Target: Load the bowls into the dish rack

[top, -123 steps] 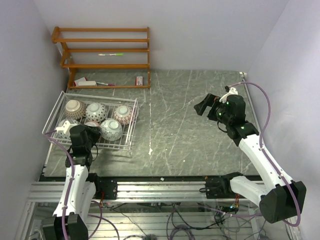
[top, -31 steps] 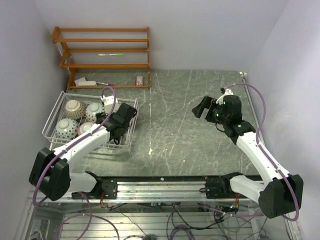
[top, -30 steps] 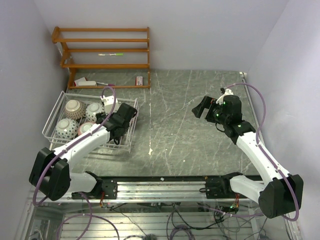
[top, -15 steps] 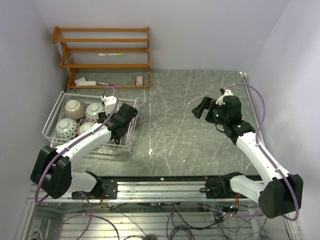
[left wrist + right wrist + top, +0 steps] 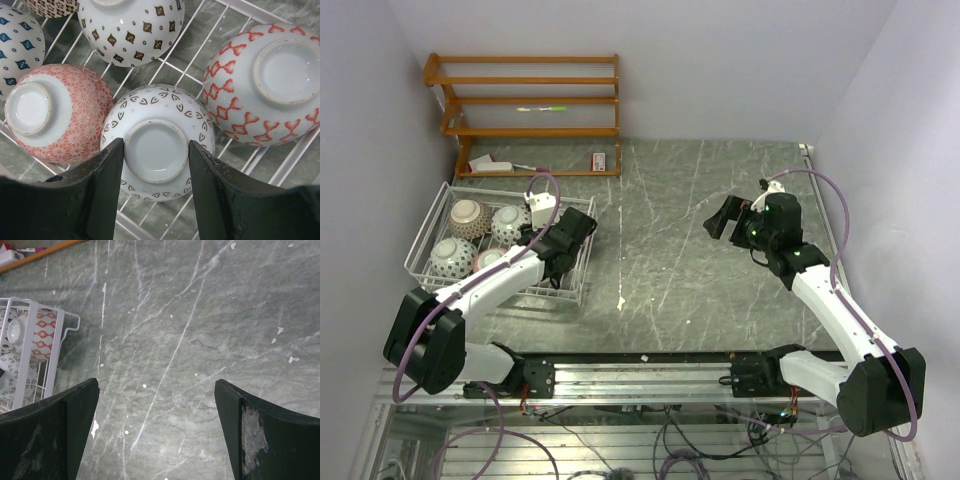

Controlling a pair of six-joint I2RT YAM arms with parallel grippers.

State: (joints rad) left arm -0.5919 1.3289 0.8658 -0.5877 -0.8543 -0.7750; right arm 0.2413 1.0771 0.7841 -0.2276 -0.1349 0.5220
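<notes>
Six upturned bowls [image 5: 131, 31] fill the white wire dish rack [image 5: 510, 189]; loading looks finished. My left gripper [image 5: 156, 149] brackets the leaf-patterned bowl [image 5: 156, 106]'s foot, grip unclear. My right gripper [image 5: 156, 390] is wide, empty.

No legible text, labels, numbers or signs anywhere.

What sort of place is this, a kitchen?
Probably a robot test bench, not a kitchen. Bare pale walls box in a grey marbled tabletop, two white robot arms are bolted to a silver metal rail with loose cables below, and a white wire dish rack holds small patterned ceramic bowls.
</notes>
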